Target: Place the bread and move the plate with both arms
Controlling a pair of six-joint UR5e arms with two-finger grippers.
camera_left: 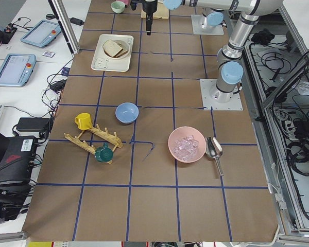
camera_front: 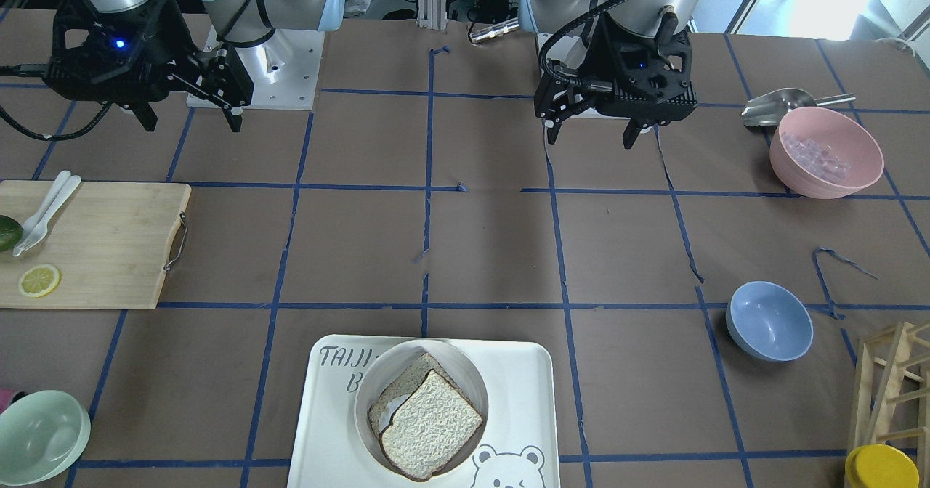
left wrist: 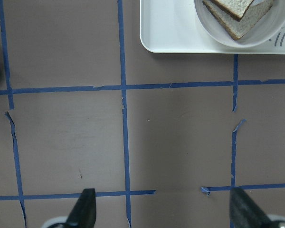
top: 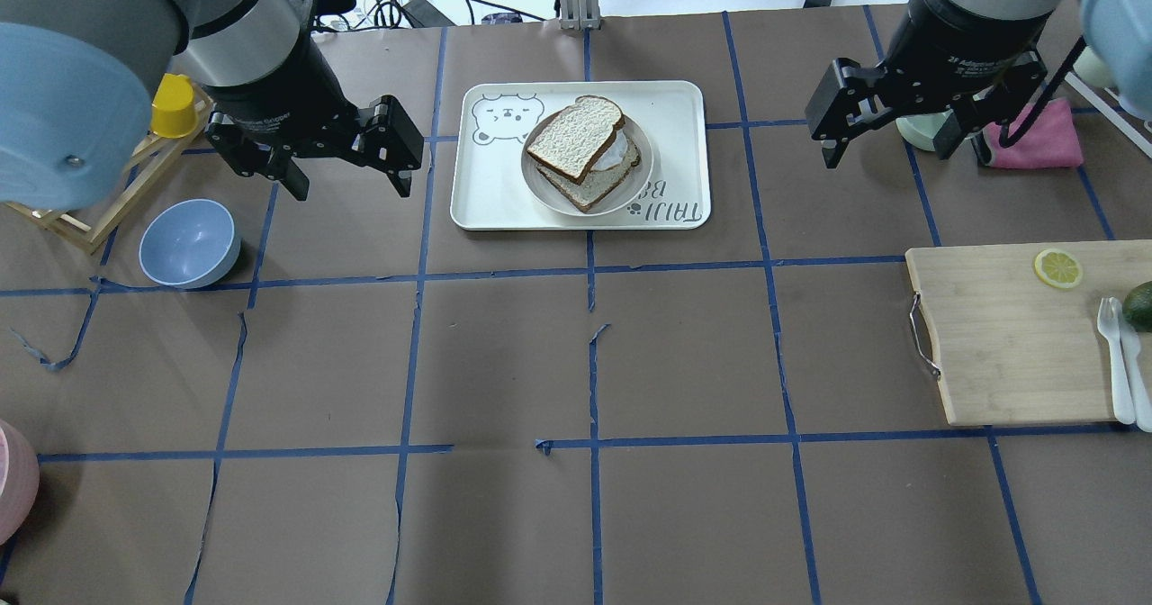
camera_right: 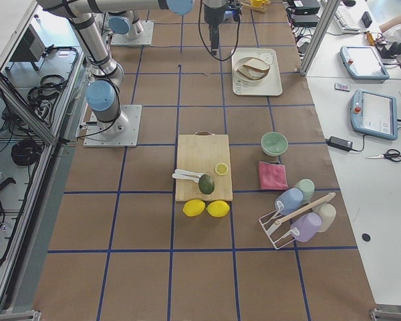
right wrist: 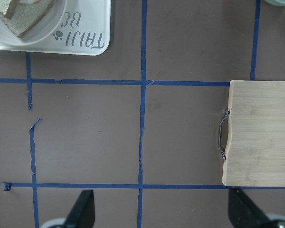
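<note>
The pale bread [top: 574,135] lies on top of a darker wholemeal slice [top: 587,187] in the round white plate [top: 643,182], which stands on the bear-printed tray [top: 486,191]. The bread [camera_front: 432,426], plate [camera_front: 465,368] and tray [camera_front: 523,386] also show in the front view. My left gripper [top: 351,189] is open and empty, hovering left of the tray. My right gripper [top: 886,153] is open and empty, hovering right of the tray. The left wrist view shows the open left gripper [left wrist: 164,209] with the plate [left wrist: 270,34] far ahead.
A wooden cutting board [top: 1008,335] with a lemon slice, an avocado and white cutlery lies at the right. A blue bowl [top: 189,243] and a wooden rack with a yellow cup [top: 173,105] are at the left. A pink cloth [top: 1035,137] lies to the right of my right gripper.
</note>
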